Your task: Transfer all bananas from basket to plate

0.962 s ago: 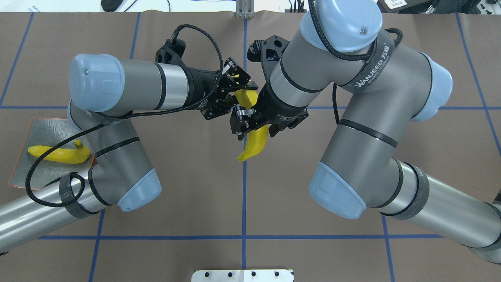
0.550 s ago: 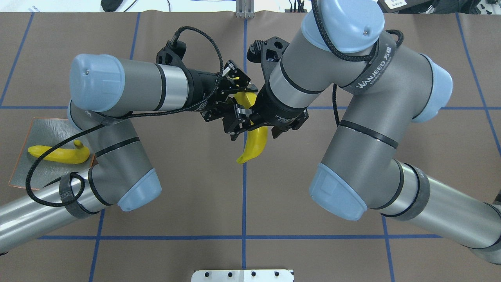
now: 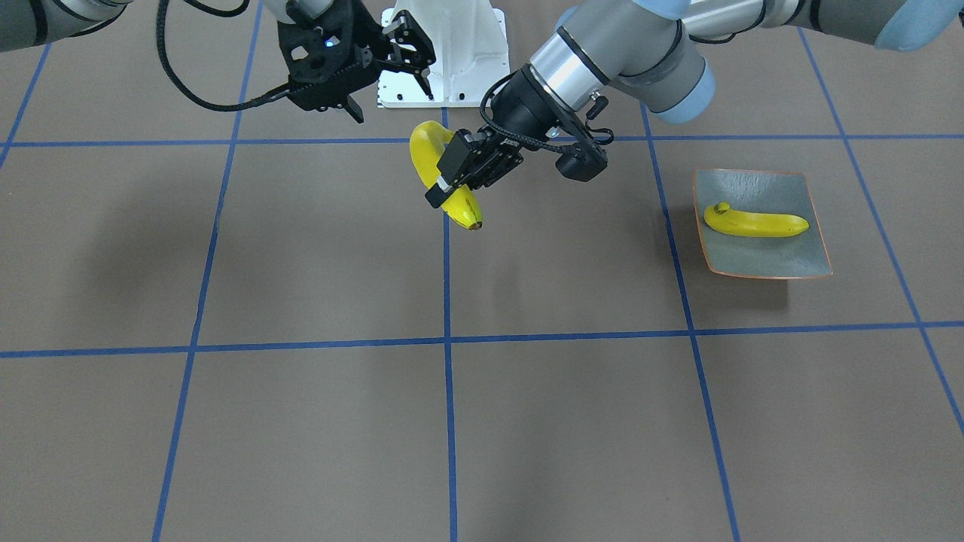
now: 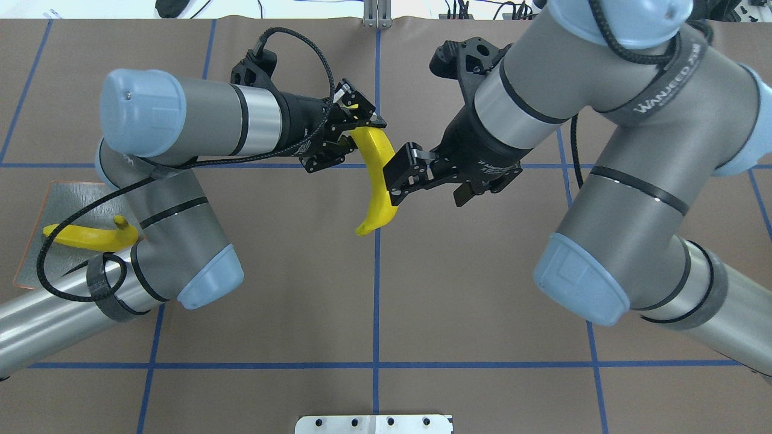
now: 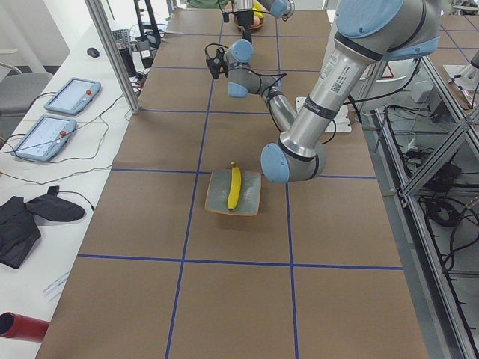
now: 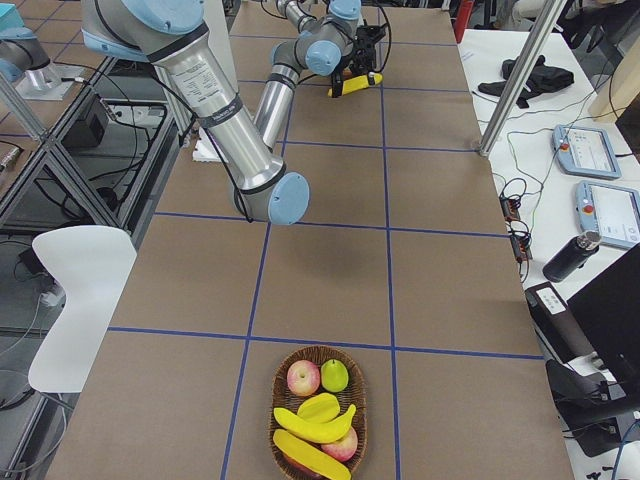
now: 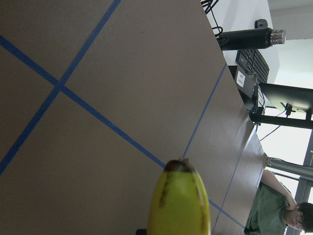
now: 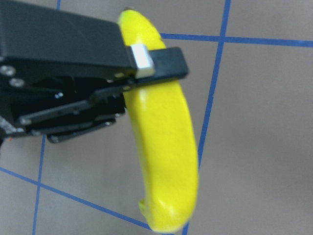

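Two bananas (image 6: 315,430) (image 6: 310,455) in basket (image 6: 318,350); plate (image 3: 761,256) bears one banana (image 3: 755,223); left jaws clamp another banana (image 4: 377,181); right jaws spread.

Bright even light; soft shadows; near banana (image 8: 164,147) blurred.

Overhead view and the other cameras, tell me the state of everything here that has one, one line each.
Left gripper: shut on the bright yellow curved banana, held in the air.
Right gripper: open, empty.
Square grey-green plate: holds a second banana, lying flat.
Oval wicker basket: holds two more bananas among other fruit.
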### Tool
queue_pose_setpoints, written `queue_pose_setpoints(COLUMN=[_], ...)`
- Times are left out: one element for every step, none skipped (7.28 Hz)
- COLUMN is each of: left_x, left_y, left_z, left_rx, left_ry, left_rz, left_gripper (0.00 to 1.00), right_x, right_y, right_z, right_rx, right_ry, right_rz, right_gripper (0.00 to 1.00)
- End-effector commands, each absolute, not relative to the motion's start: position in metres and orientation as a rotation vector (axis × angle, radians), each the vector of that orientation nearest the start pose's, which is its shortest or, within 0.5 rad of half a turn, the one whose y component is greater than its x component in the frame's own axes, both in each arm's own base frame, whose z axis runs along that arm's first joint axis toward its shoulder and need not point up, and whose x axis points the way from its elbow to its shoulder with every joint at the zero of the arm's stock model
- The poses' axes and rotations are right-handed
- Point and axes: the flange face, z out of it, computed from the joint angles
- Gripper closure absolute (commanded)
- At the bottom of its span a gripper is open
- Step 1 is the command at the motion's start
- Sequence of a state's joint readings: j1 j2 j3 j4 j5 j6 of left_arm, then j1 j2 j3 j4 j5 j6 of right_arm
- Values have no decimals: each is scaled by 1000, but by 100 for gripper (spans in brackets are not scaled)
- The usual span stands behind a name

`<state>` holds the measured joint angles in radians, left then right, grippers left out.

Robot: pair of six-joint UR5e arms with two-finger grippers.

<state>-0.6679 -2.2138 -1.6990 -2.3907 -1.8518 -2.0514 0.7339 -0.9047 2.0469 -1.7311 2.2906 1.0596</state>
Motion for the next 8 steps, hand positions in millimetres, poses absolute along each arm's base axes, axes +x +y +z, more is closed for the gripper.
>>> queue_pose_setpoints(left_x=[407,401,395,377,349,325,305,281], left_y=[-507,-518,-529,-534,-534,-535,-530,-534], left_z=[146,154,165,191,214,217,211,215], left_rx=[-20,8,-15,-25,-17,21,68,129], left_ry=[1590,1513,1403,1312,1237,1142,1016,921], left_rz=[-723,-698,-684,-645,-615,-567,-474,-395], left_gripper=[100,100,100,100,100,100,100,100], right_x=[-324,-315,-306,-303,-302,-302,-303,-306], right_y=[-437,-452,-484,-510,-527,-535,-537,-536], right_z=[136,166,197,221,239,248,251,254], right_rx=[-12,-28,-29,-15,-23,-19,-13,-16], right_ry=[-1109,-1068,-1015,-974,-943,-916,-904,-897], right_rz=[-79,-38,-3,-21,-6,14,19,19], right_gripper=[0,0,0,0,0,0,0,0])
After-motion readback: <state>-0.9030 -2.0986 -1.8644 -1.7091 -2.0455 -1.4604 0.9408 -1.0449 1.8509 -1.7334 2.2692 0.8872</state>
